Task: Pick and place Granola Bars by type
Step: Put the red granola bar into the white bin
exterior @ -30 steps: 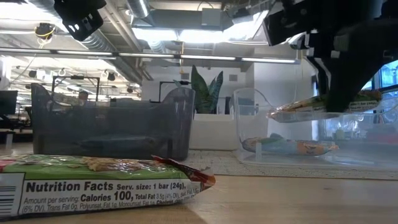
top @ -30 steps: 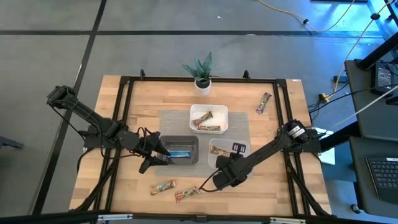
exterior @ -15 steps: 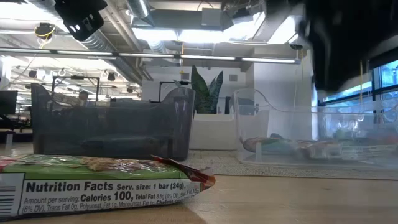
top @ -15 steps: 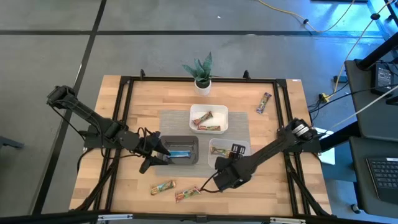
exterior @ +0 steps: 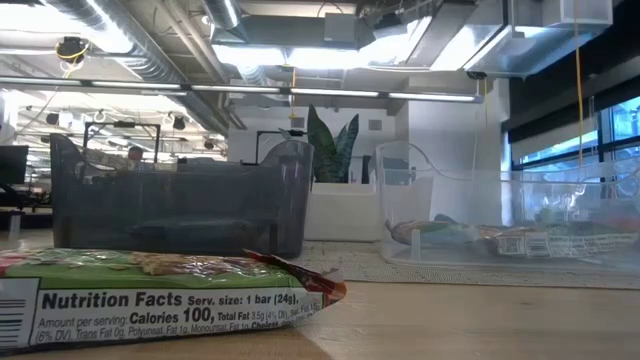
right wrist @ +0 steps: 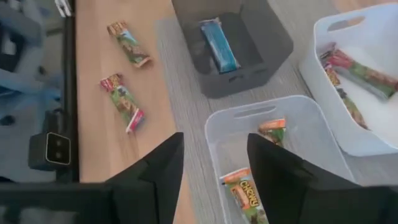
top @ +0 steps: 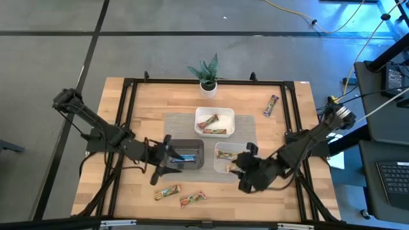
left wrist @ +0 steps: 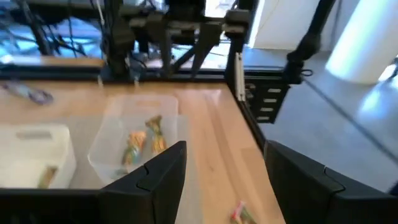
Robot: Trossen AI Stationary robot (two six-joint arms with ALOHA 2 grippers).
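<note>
My right gripper [top: 245,172] hangs open and empty at the near right corner of the clear tray [top: 218,167]; its own view [right wrist: 214,140] shows two green-and-tan bars [right wrist: 245,194] lying flat in that tray. My left gripper [top: 167,162] is open and empty by the near left corner of the dark tray [top: 189,144], where a blue bar [right wrist: 219,46] lies. The white tray [top: 214,114] holds brown and red bars [right wrist: 357,71]. Two green-and-tan bars [top: 167,191] [top: 193,199] lie flat on the wood near the front edge. A purple bar [top: 271,105] lies at the far right.
A potted plant [top: 206,73] stands at the far edge. The three trays sit on a grey mat [top: 249,131] at the table's middle. A black frame [top: 128,96] runs along the table's sides. The low view shows one loose bar [exterior: 150,290] close up before the dark tray [exterior: 180,205].
My right gripper held a green-and-tan bar above the clear tray, has let it go, and has gone up, out of the low view. That bar now lies in the clear tray. My left gripper has shifted a little toward the right.
</note>
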